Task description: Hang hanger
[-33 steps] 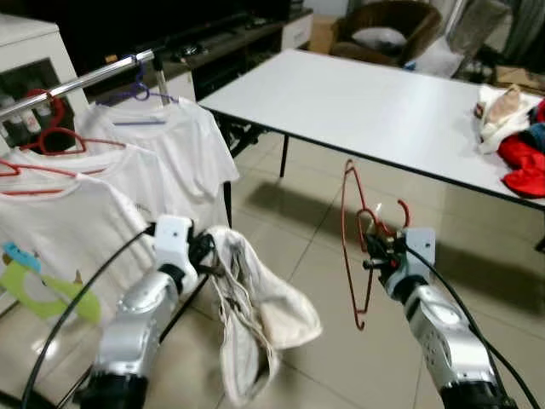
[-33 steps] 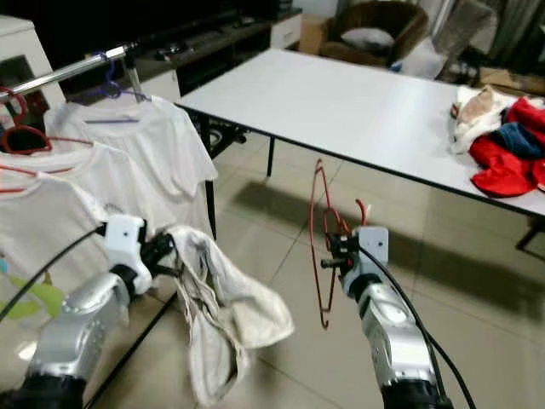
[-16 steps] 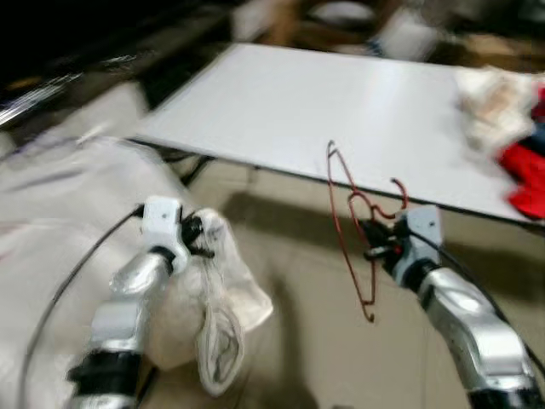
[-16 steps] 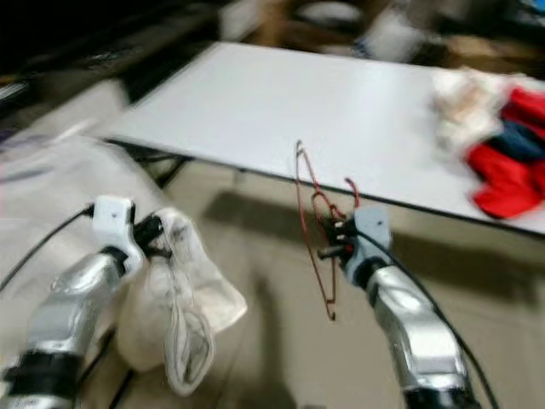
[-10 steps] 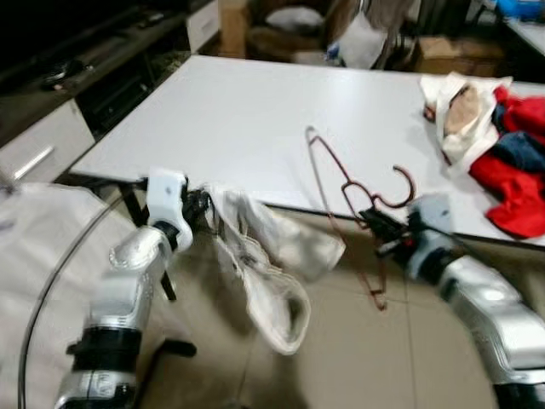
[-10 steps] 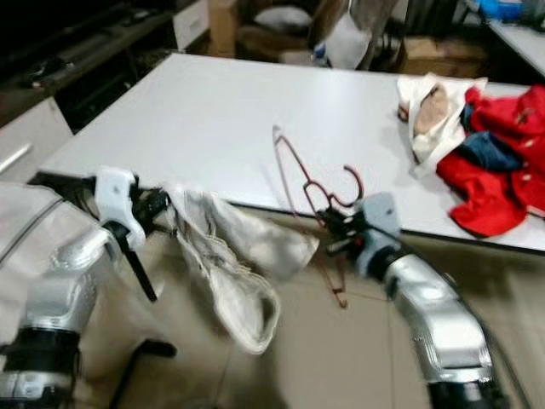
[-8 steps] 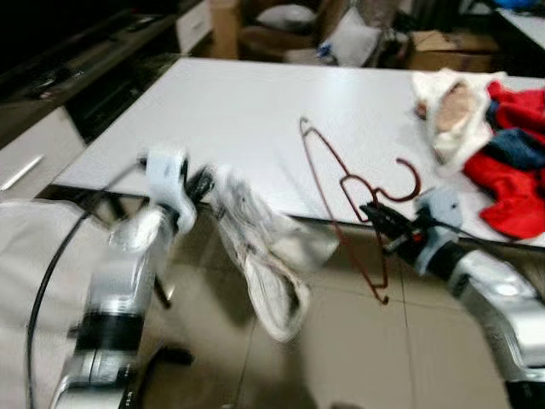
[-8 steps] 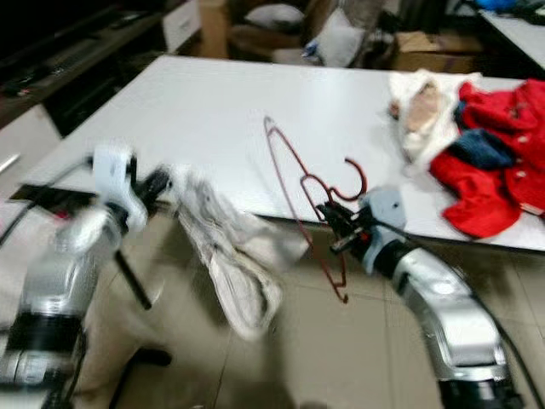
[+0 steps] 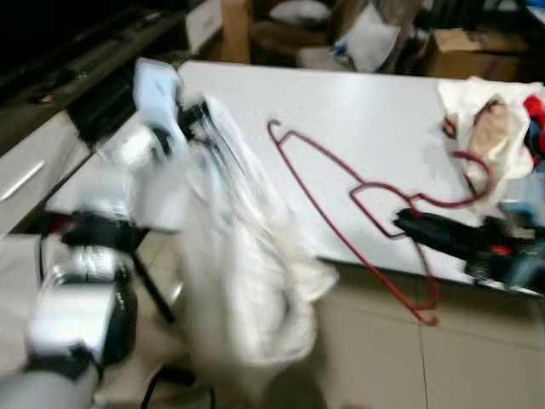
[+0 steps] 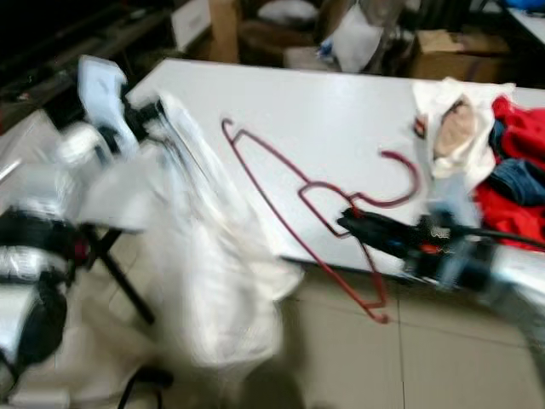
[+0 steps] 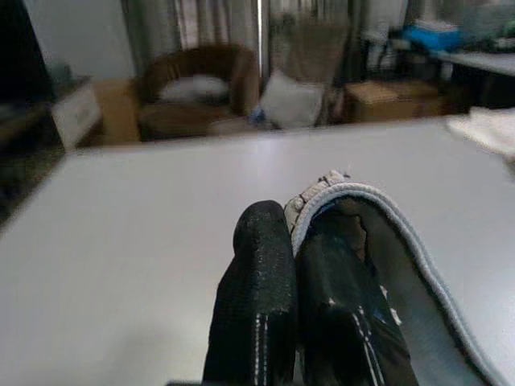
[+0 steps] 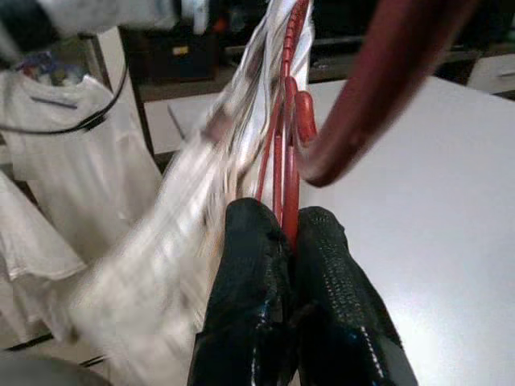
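Motion blur smears both eye views, so I'm reading the fine detail mostly off the wrists. My right gripper (image 9: pixel 409 223) has its fingers (image 12: pixel 253 273) clenched on the red hanger (image 9: pixel 358 200), pinching the wire just below the hook. The hanger now lies tilted low over the near edge of the white table (image 9: pixel 341 111), hook toward the clothes pile (image 10: pixel 502 162) at the table's far right; half a second ago it stood more upright, with its lower end hanging below the table edge. My left gripper (image 9: pixel 189 118) is shut on the white garment (image 9: pixel 247 281), its fingers (image 11: pixel 265 273) pressed together over the cloth's seamed edge. That arm has come up since the last frame: the gripper is now over the table's left corner, and the garment hangs from it down in front of the table, probably swinging, given how smeared it looks.
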`<state>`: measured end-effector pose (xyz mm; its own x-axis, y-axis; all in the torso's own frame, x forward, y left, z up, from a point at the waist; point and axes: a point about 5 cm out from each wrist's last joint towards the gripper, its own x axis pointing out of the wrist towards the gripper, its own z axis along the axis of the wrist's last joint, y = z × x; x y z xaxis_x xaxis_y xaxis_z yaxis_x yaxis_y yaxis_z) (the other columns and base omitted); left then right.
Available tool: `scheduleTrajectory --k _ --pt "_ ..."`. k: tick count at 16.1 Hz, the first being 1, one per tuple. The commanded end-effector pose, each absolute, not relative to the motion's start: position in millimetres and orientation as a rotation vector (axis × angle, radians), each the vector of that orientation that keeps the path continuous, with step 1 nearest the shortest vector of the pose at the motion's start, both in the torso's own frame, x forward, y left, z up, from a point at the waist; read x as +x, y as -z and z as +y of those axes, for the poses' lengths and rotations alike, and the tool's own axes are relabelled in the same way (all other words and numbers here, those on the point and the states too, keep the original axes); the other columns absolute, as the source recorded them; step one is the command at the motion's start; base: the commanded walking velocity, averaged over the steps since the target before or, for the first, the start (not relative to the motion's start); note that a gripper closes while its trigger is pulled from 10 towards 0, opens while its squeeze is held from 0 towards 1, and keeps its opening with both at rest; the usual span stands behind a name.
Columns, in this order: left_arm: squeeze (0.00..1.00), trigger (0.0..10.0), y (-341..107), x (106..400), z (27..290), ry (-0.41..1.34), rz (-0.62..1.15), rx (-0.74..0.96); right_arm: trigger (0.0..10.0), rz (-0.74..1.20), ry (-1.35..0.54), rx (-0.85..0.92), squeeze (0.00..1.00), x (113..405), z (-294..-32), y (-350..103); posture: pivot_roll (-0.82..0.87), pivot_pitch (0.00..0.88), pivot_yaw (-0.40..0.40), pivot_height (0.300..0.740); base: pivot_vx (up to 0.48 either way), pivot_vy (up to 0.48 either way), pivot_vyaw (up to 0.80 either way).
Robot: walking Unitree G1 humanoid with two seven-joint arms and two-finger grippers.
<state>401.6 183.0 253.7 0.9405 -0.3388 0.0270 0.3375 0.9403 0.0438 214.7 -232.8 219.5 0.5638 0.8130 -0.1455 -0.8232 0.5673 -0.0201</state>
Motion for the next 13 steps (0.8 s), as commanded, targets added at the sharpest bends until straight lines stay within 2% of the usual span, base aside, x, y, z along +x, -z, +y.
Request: scheduleTrajectory --k 1,4,7,13 --pt "0.0 10.0 -302.4 406.0 178.7 0.337 -0.196 0.058 10.0 0.113 -1.028 -0.105 0.0 206.2 -231.0 -230.9 -0.14 0.0 0.081 0.74 0.48 0.0 0.0" --pt "0.0 10.0 -321.5 411.9 175.3 0.349 -0.217 0.078 10.0 0.119 -1.069 -0.109 0.0 200.6 -228.6 -236.9 -0.14 0.0 0.085 0.74 0.464 0.0 0.0" --pt "0.0 10.0 -343.8 416.9 160.5 0.413 -0.244 0.074 10.0 0.151 -1.12 -0.125 0.0 195.4 -217.3 -238.7 -0.14 0.0 0.089 0.74 0.45 0.0 0.0" --pt "0.0 10.0 -399.0 410.4 131.2 0.528 -0.37 0.029 10.0 0.223 -1.019 -0.233 0.0 216.8 -209.4 -223.7 -0.13 0.0 0.076 0.74 0.442 0.0 0.0"
